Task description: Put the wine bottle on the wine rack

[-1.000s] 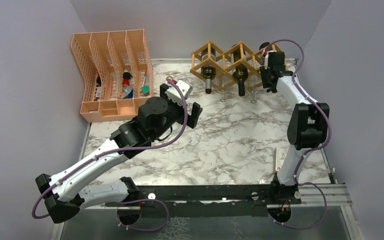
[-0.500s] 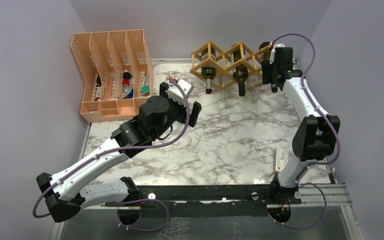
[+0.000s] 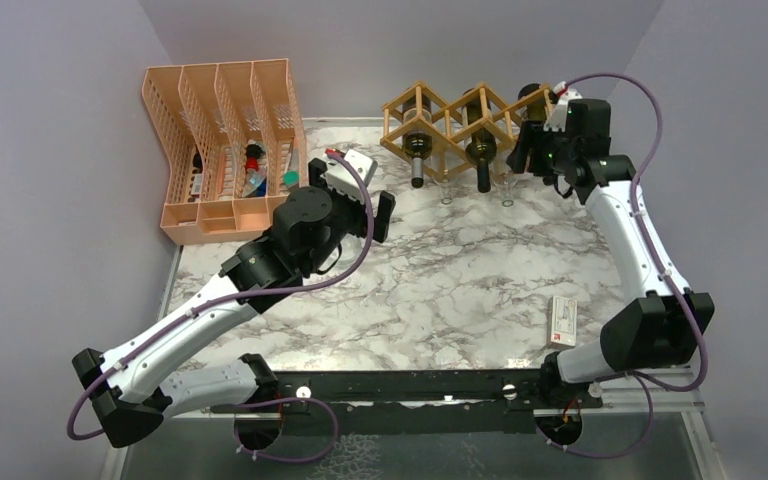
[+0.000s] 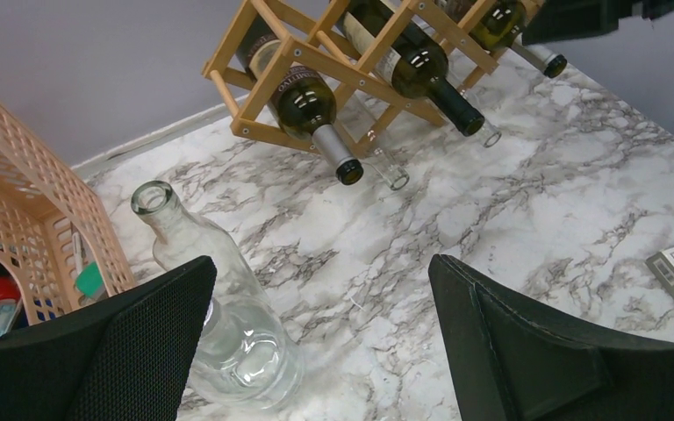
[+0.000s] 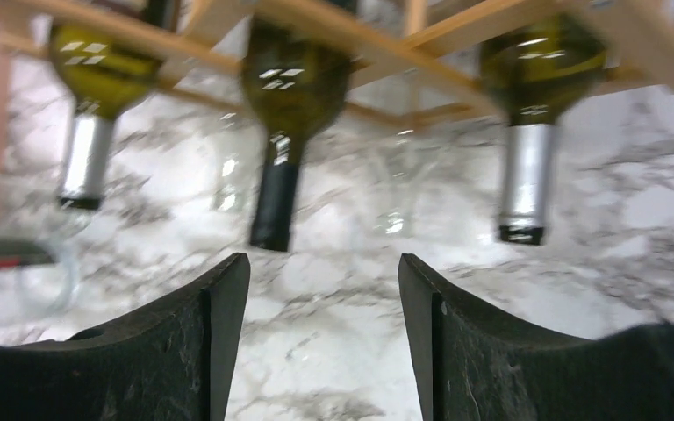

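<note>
The light wooden wine rack point(image 3: 450, 112) stands at the back of the table and also shows in the left wrist view point(image 4: 272, 53). It holds three dark green wine bottles, necks toward me: left point(image 5: 96, 66), middle point(image 5: 291, 79), right point(image 5: 540, 66). My right gripper point(image 3: 526, 150) is open and empty just in front of the rack's right end; its view point(image 5: 325, 333) is blurred. My left gripper point(image 4: 325, 333) is open over the marble. A clear glass bottle point(image 4: 219, 324) stands by its left finger point(image 4: 96, 351), neck pointing up.
A peach mesh file organizer point(image 3: 225, 140) with small items stands at the back left. A small white card box point(image 3: 563, 322) lies near the right arm's base. Clear glass necks point(image 4: 388, 171) poke out under the rack. Grey walls close in on three sides.
My right arm has swung its elbow out to the right, and its gripper has backed off the rack's right cell and turned to face left. My left gripper has shifted slightly left.
</note>
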`<control>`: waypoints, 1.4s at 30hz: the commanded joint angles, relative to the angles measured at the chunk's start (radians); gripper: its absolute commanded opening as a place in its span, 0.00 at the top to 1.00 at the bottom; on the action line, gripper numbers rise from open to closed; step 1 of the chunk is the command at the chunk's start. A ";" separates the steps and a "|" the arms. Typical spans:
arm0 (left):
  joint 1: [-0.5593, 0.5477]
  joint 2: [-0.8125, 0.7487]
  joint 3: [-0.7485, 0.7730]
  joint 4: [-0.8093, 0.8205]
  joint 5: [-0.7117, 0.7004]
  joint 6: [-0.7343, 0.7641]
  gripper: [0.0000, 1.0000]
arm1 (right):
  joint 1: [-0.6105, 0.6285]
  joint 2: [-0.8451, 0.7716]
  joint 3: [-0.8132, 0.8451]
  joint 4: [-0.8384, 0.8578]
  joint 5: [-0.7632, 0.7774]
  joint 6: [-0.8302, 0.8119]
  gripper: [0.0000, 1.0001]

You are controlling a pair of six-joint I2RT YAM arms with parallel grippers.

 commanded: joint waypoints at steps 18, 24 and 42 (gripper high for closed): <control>0.022 -0.169 0.056 0.100 -0.211 0.070 0.01 | 0.694 0.136 0.003 0.334 0.081 0.176 0.34; 0.022 -0.206 0.045 0.096 -0.216 0.070 0.01 | 0.722 0.303 0.226 0.332 0.127 0.220 0.34; 0.022 -0.208 0.027 0.095 -0.211 0.091 0.01 | 0.779 0.602 0.544 0.304 0.246 0.040 0.41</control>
